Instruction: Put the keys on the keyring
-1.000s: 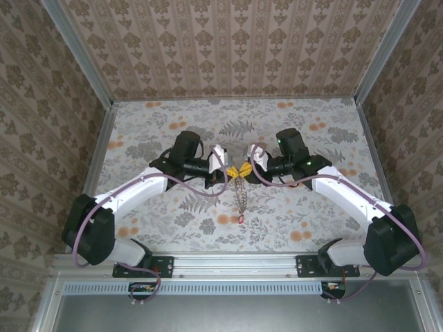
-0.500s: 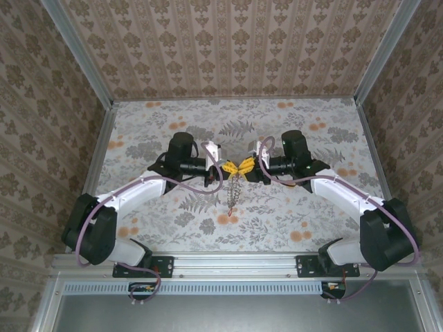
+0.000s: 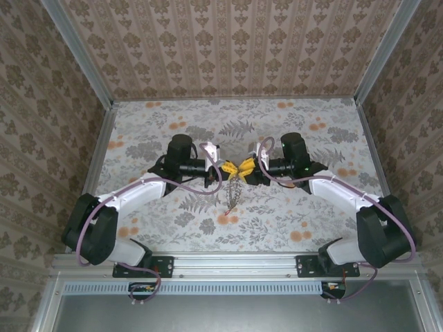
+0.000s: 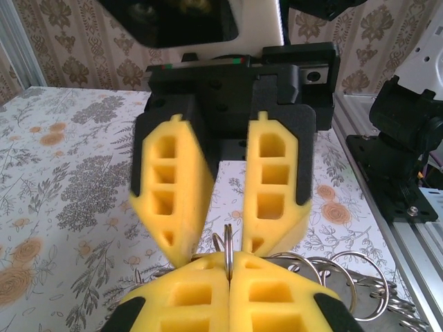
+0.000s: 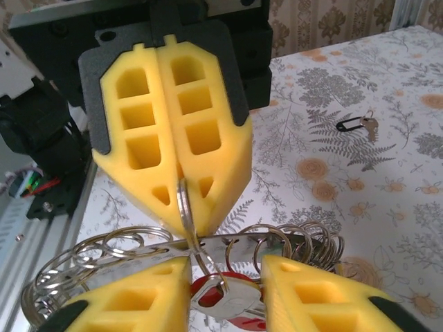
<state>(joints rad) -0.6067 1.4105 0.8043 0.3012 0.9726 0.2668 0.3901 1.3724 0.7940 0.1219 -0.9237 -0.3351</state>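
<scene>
My left gripper (image 3: pixel 229 168) and right gripper (image 3: pixel 248 169) meet tip to tip above the middle of the table. The left gripper (image 4: pixel 228 266) is shut on a small split ring (image 4: pixel 227 249) standing upright between its yellow pads. A grey key with a red head (image 5: pixel 228 299) hangs from that split ring (image 5: pixel 183 197). It lies in the gap of my right gripper (image 5: pixel 225 271), whose fingers stand apart. The keyring (image 5: pixel 242 245) is a thin metal band strung with several small rings. It runs across just beyond my right fingers, and its bunch hangs down (image 3: pixel 233 194).
A loose key with a black tag (image 5: pixel 358 125) lies on the floral tablecloth (image 3: pixel 311 207), away from the grippers. Patterned walls and aluminium rails (image 3: pixel 374 55) enclose the table. The arm bases sit at the near edge.
Both grippers have stayed almost in place. The hanging bunch has swung left. The right fingers have spread a little.
</scene>
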